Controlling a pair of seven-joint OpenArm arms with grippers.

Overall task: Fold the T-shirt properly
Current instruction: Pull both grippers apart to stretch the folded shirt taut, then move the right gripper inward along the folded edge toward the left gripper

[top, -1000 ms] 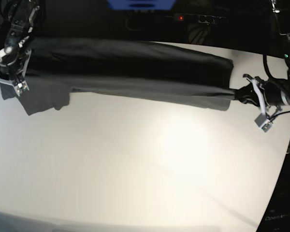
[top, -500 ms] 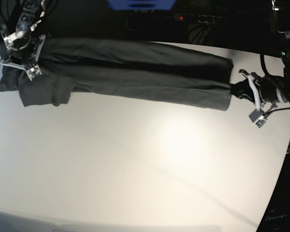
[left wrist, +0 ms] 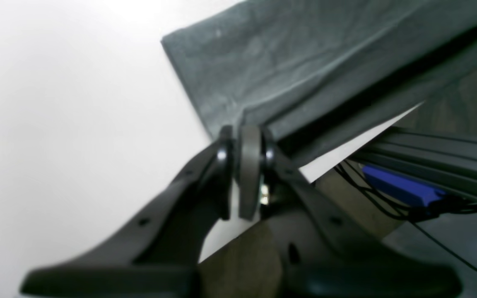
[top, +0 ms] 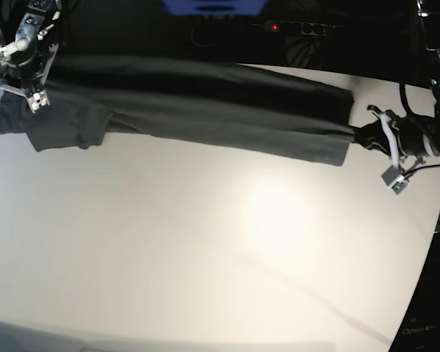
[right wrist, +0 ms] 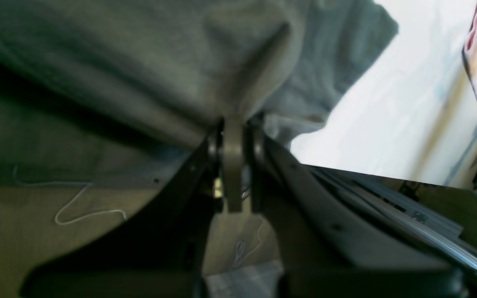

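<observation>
Along the worktop's far edge: T-shirt stretched between my left claw and right claw, each pinching cloth. Folding underway; I'd next lay it flat.

The base camera looks down on the whole table from above. Each wrist camera peers close along its own jaws, sharing the T-shirt with it.

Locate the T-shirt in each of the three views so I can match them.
Base: the T-shirt stretches across the top of the white table, an arm at each end.
Left wrist: upper right, a corner pinched in the left gripper.
Right wrist: fills the upper left, pinched in the right gripper.
Shared landmark: the white table.
</observation>
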